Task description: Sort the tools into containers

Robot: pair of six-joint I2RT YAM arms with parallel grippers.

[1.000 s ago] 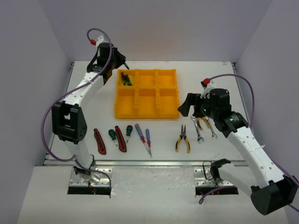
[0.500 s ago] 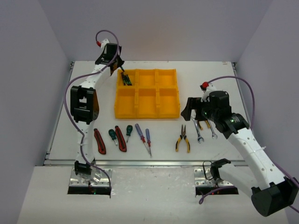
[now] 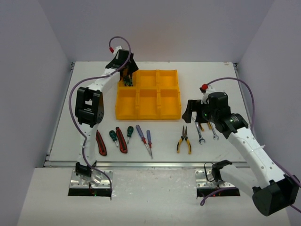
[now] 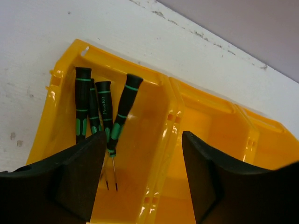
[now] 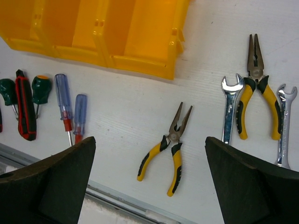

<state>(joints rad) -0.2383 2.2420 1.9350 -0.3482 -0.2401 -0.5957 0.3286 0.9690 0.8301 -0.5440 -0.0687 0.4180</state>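
The yellow tray [image 3: 148, 114] of containers lies at the table's middle back. My left gripper [image 3: 126, 70] hovers over its far left compartment, open and holding nothing [image 4: 144, 140]. Several slim dark green drivers [image 4: 103, 109] lie in that compartment, just past my left finger. My right gripper [image 3: 190, 111] hangs open above the table right of the tray, over yellow-handled long-nose pliers [image 5: 169, 149]. On the table in front of the tray lie two red-black utility knives [image 3: 100, 142], green-handled screwdrivers [image 3: 113, 136] and purple-handled screwdrivers [image 3: 140, 134].
A second pair of yellow pliers [image 5: 254, 88] lies between two silver wrenches [image 5: 230, 109] right of the tray. The table's front edge with its metal rail [image 3: 150, 164] runs just below the row of tools. The tray's other compartments [image 3: 169, 94] show only yellow floor.
My left gripper has swung right from the tray's back left corner to above the far left compartment and has opened, letting go of a slim driver. The right arm has barely moved.
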